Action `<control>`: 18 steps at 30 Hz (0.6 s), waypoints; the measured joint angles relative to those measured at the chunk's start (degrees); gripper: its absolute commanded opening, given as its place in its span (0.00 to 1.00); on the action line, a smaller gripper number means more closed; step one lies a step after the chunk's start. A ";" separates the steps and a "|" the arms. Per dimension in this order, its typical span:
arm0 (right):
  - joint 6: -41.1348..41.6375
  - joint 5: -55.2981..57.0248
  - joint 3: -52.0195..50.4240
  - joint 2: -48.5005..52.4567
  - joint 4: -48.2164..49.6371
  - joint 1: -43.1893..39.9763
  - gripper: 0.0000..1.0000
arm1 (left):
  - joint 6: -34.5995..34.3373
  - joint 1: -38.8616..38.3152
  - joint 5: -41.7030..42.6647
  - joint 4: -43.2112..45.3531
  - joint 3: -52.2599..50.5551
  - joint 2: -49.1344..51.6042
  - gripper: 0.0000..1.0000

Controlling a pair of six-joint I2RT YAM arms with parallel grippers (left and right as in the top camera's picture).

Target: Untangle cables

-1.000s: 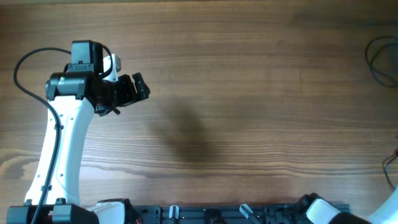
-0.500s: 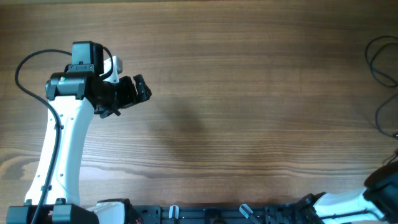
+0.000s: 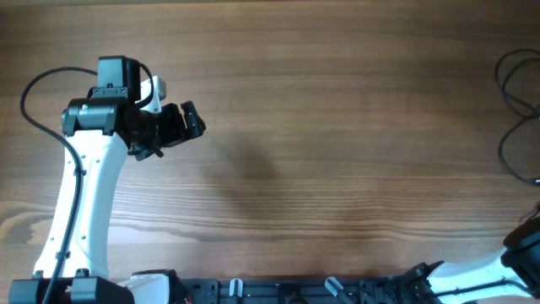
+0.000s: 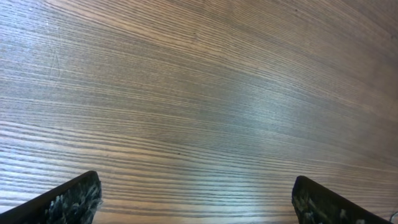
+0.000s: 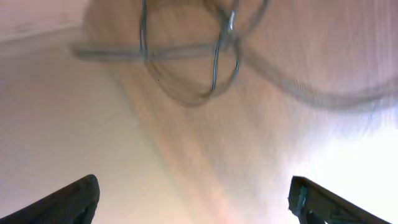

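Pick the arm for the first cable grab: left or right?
Right. The cables lie at the far right edge of the table, and the right wrist view shows their loops ahead of the open right hand. The left hand hangs over bare wood at the far left.

Worktop (image 3: 337, 127): brown wood with strong straight grain. Up close in the left wrist view it looks finely ridged, satin, with a pale soft sheen band, not glossy. Left arm (image 3: 80, 203): long link is smooth glossy white plastic, upper housing is matt black plastic. Arm cable (image 3: 24, 101): black, smooth sheath, looks rubbery. Left tool (image 3: 193, 118): black, matt; its pads (image 4: 74, 198) are rough, grainy, flecked grey. Cables (image 3: 501, 154): thin, black, smooth sheath, dull. In the right wrist view they are too blurred to read the finish, apart from one small pale glint. Right tool (image 5: 193, 186): fingertips (image 5: 68, 202) dark, surface too blurred to tell.
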 measured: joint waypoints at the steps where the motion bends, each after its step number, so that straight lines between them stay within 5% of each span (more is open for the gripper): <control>1: 1.27 -3.56 0.00 0.00 0.00 0.11 1.00 | 0.00 0.00 0.00 0.00 0.00 0.00 1.00; 5: -2.51 -19.89 0.00 0.00 3.17 3.58 1.00 | 0.00 0.00 0.02 0.15 0.00 0.00 1.00; 8: -21.70 -33.83 0.00 0.00 6.69 11.37 0.99 | 0.00 0.00 0.00 0.79 0.02 0.00 0.98; 11: -43.08 -43.01 0.09 -0.04 -0.39 22.56 1.00 | 0.00 0.39 -0.50 1.14 0.44 -0.13 1.00; 18: -70.01 -14.03 -0.31 -14.21 -22.91 35.56 1.00 | 0.42 2.80 -4.37 0.24 6.29 -17.18 1.00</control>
